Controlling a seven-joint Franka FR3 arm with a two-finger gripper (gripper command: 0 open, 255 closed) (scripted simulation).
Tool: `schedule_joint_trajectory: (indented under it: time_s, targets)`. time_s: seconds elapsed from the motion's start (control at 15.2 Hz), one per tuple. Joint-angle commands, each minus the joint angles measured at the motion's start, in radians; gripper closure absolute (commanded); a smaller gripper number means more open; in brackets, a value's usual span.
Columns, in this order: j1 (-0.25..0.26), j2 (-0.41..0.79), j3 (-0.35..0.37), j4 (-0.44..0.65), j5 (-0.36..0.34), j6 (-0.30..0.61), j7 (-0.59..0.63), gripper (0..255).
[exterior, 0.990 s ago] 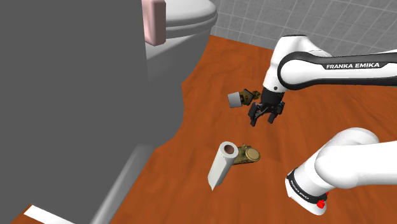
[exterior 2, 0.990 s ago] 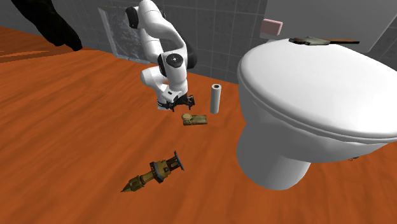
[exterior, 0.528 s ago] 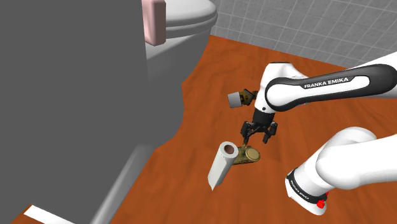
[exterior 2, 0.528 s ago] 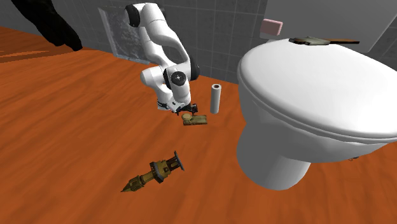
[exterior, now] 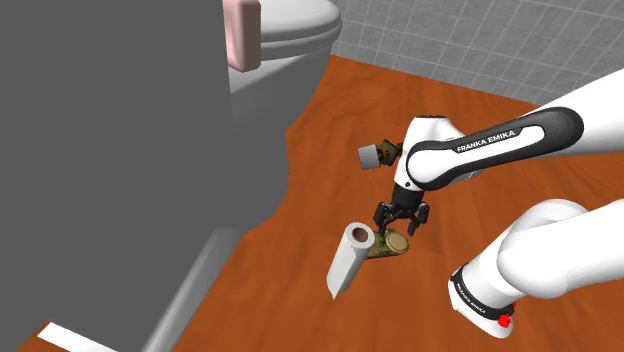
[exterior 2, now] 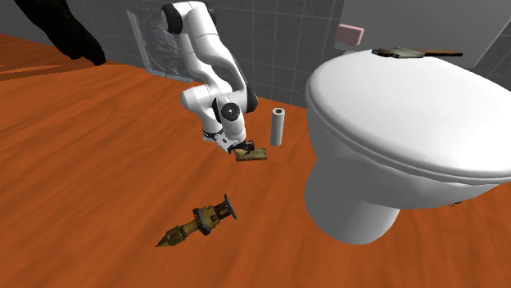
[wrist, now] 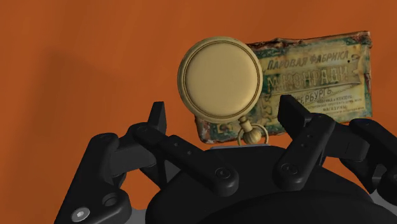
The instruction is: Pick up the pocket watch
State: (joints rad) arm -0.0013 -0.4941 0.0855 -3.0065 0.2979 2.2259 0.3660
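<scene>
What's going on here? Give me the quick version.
A white Franka arm is going for the pocket watch. The watch lies on a flat, worn printed tin on the orange-brown floor, beside a white paper roll and near a toilet. The end effector hangs low right over the watch, fingers open on either side without touching it. Nothing is gripped or lifted yet.
</scene>
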Motion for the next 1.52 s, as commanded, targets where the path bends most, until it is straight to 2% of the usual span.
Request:
schedule_joint_trajectory:
  time_s: [0.0,0.07,0.66,1.45]
  targets:
    - [0.003,0.015,0.001,-0.001,0.005,0.018,-0.002,0]
    - [0.003,0.013,0.002,-0.002,0.004,0.016,-0.001,255]
    - [0.003,0.015,0.001,-0.001,0.005,0.018,-0.002,255]
    - [-0.017,-0.178,-0.007,0.065,-0.041,-0.238,0.047,255]
